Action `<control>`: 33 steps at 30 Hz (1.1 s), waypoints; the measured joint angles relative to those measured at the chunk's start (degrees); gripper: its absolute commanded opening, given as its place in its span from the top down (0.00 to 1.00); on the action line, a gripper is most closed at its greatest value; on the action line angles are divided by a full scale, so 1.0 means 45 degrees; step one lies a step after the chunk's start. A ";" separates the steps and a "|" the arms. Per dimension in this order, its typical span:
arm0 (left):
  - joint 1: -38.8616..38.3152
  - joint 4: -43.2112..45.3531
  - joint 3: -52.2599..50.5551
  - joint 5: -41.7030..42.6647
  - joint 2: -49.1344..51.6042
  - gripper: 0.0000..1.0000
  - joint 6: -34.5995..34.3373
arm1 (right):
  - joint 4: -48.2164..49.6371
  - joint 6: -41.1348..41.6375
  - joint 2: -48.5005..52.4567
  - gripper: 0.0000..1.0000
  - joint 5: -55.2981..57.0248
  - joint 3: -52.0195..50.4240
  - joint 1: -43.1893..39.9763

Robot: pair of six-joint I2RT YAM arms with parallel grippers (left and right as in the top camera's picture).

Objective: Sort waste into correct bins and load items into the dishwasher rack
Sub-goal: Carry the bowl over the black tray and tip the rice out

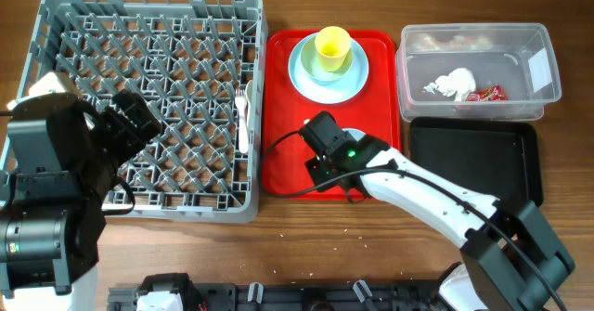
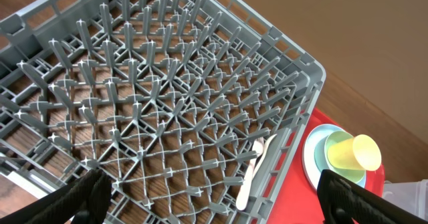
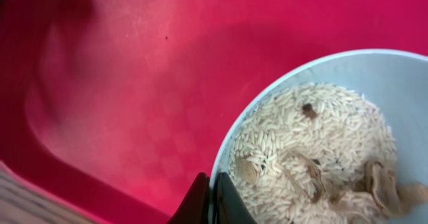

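Observation:
My right gripper [image 3: 212, 200] is shut on the rim of a pale blue bowl [image 3: 374, 67] that holds rice-like scraps [image 3: 314, 144]. The bowl sits on the red serving tray [image 1: 278, 162], mostly hidden under that gripper [image 1: 327, 151] in the overhead view. A yellow cup [image 1: 332, 49] stands in a bowl on a pale blue plate [image 1: 304, 71] at the tray's far end. My left gripper [image 2: 217, 200] is open and empty above the grey rack [image 1: 148, 97]. White cutlery [image 1: 243, 116] lies along the rack's right wall. The napkin [image 1: 453, 84] and red wrapper [image 1: 488, 93] lie in the clear tub [image 1: 543, 93].
The black tray [image 1: 473, 158] lies right of the red tray, in front of the clear tub. The right arm stretches from the front right corner across the black tray's near left corner. The rack fills the left side of the table.

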 measured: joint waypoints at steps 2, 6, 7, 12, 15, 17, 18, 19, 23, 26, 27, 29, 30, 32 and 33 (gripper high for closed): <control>0.0000 0.0010 0.0000 0.0000 0.0000 0.00 0.0000 | -0.0855 0.0107 -0.0243 0.96 0.0015 0.0622 -0.0160; 0.0000 0.0005 0.0000 0.0000 0.0000 0.00 0.0000 | -0.3706 0.0646 -0.2021 0.96 0.0855 0.1914 -0.0952; 0.0000 0.0000 0.0000 0.0000 0.0000 0.00 0.0000 | -0.4294 0.0709 -0.2739 0.96 0.0967 0.2093 -0.1248; 0.0000 0.0005 0.0000 0.0000 0.0000 0.00 0.0000 | -0.5960 0.0971 -0.5756 0.96 0.1258 0.2244 -0.4065; 0.0000 0.0010 0.0000 0.0000 0.0000 0.00 0.0005 | -0.6105 0.0146 -0.5887 0.96 -0.0180 0.2244 -0.8014; 0.0000 0.0010 0.0000 0.0000 0.0000 0.00 0.0000 | -0.6101 -0.0879 -0.5469 0.96 -0.2118 0.2244 -1.0666; 0.0000 0.0010 0.0000 0.0000 0.0000 0.00 0.0000 | -0.6130 -0.1467 -0.5173 0.96 -0.3215 0.2244 -1.1817; 0.0000 0.0010 0.0000 -0.0005 0.0000 0.00 0.0000 | -0.6135 -0.1991 -0.4847 0.96 -0.4289 0.2244 -1.2939; 0.0000 0.0005 0.0000 0.0015 0.0000 0.00 0.0000 | -0.5809 -0.4187 -0.3721 0.96 -0.9146 0.1749 -1.6776; 0.0000 0.0010 0.0000 0.0000 0.0000 0.00 0.0000 | -0.4993 -0.5654 -0.2628 0.96 -1.2284 0.0408 -1.8107; 0.0000 0.0005 0.0000 0.0000 0.0000 0.00 0.0000 | -0.4755 -0.6008 -0.2346 0.96 -1.3061 0.0044 -1.8321; 0.0000 0.0005 0.0000 0.0005 0.0000 0.00 0.0000 | -0.4405 -0.6873 -0.1520 0.96 -1.5193 -0.0792 -1.8904; 0.0000 0.0005 0.0000 0.0000 0.0000 0.00 0.0000 | -0.4371 -0.7271 -0.1190 0.96 -1.6198 -0.1010 -1.9234; 0.0000 0.0005 0.0000 0.0000 0.0000 0.00 0.0000 | -0.4367 -0.7626 -0.0899 0.96 -1.7481 -0.1214 -1.9836; 0.0000 0.0005 0.0000 0.0000 0.0000 0.00 0.0000 | -0.4381 -0.7776 -0.0889 0.96 -1.8214 -0.1273 -2.0244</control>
